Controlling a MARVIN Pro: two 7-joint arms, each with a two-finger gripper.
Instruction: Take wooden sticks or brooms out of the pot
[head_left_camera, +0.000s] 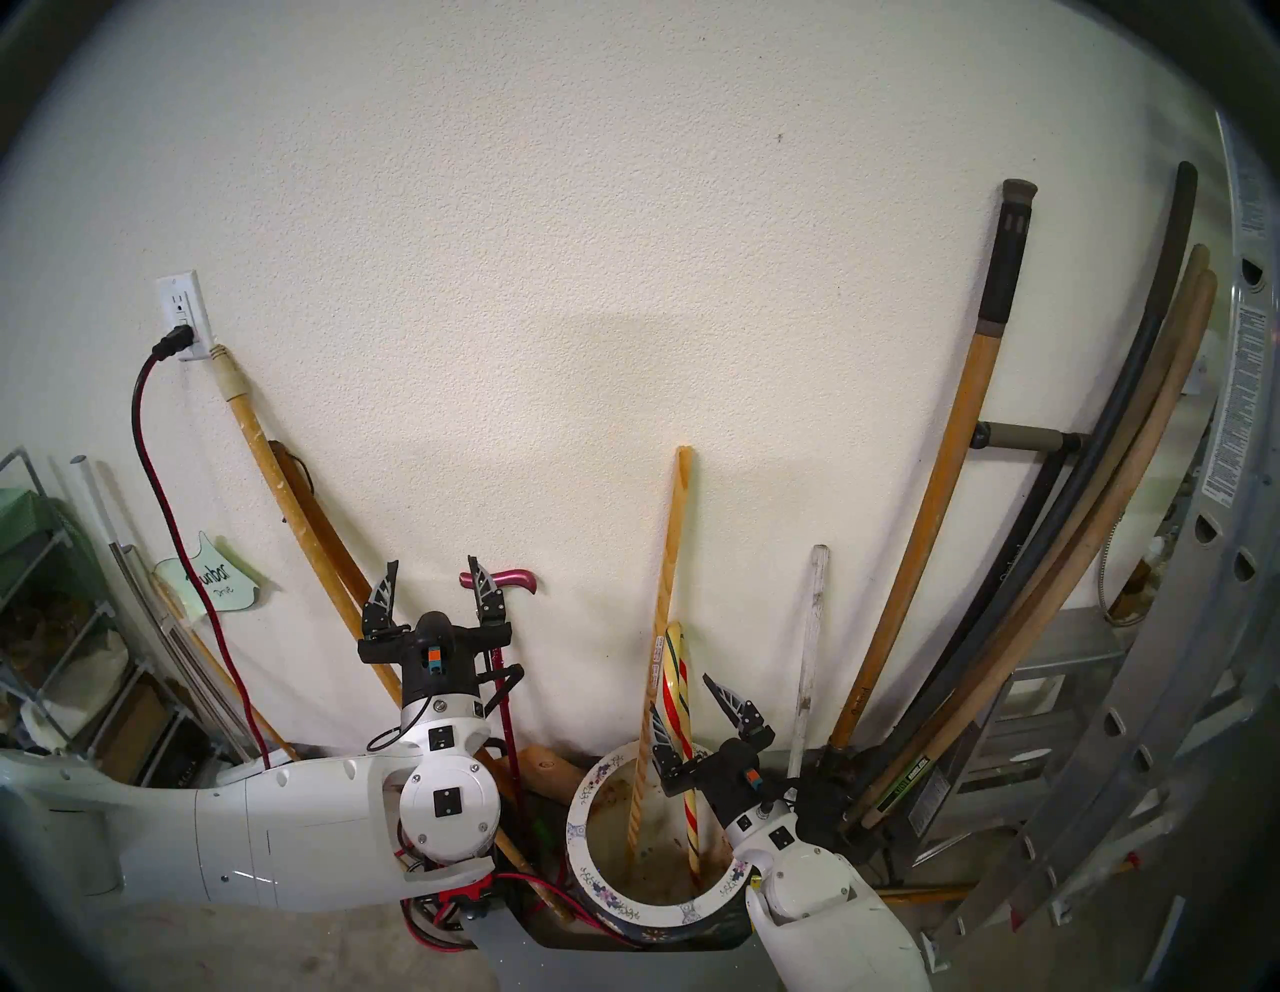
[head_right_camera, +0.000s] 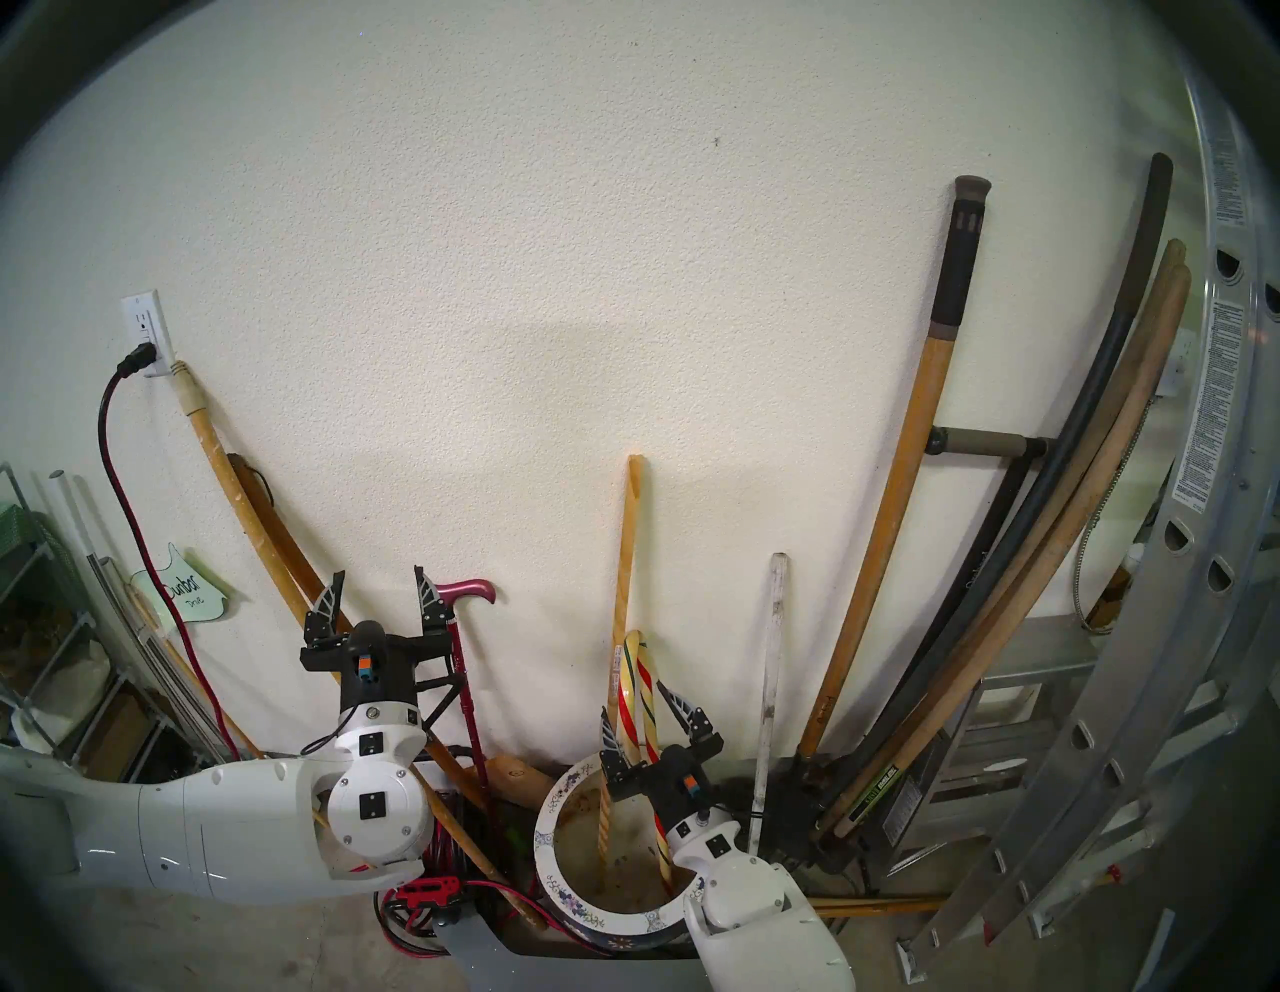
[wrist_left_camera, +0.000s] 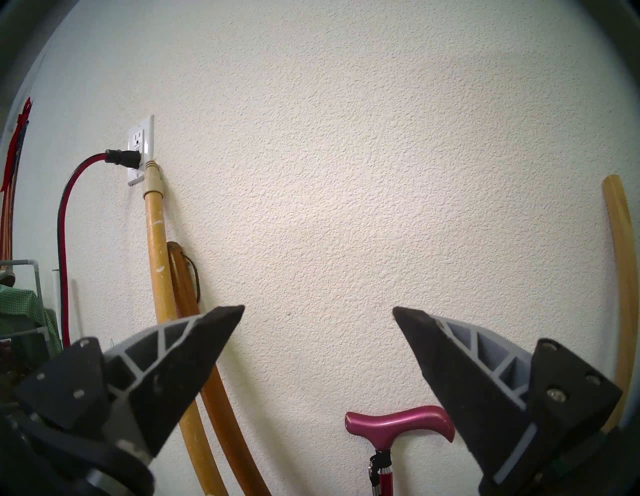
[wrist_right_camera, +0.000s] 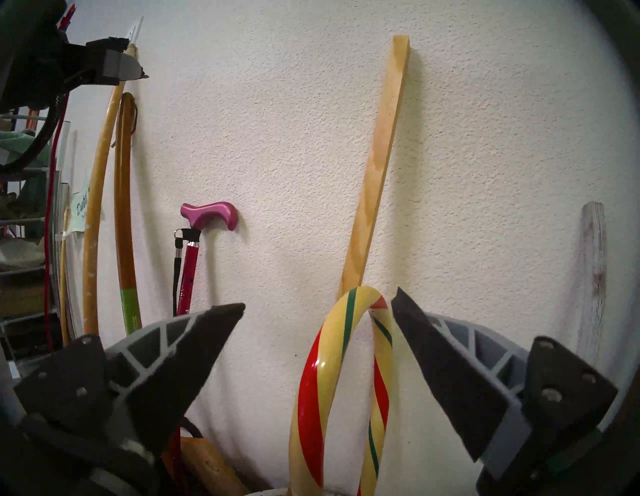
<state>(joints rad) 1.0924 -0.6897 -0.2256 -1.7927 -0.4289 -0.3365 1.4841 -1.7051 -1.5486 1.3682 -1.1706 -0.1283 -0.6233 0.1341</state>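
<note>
Pot (head_left_camera: 589, 824): nearest, a wide flowered ceramic pot on the floor against the wall (head_left_camera: 554, 277); two sticks stand in it.
Right gripper (head_left_camera: 699, 720): over the pot's far rim, fingers spread wide and empty, the striped cane between them but not touched.
Striped cane (head_left_camera: 682, 748): cream with red and green stripes, foot inside the pot, hooked top just in front of the pole.
Yellow pole (head_left_camera: 668, 589): pale wood with a white label, foot in the pot, top leaning on the wall.
Grey slat (head_left_camera: 809, 637): thin and flat, leaning on the wall just right of the pot; its foot is hidden, so I cannot tell whether it is inside.
Left gripper (head_left_camera: 433, 589): raised well to the left, fingers wide open, holding nothing, near the magenta cane (head_left_camera: 509, 578).
Risk: closing here could catch the hook's curve, not the shaft, so the cane may twist or slip.
Risk: a slanted pull could drag the cane against the rim or knock the pole sideways along the wall.
</note>
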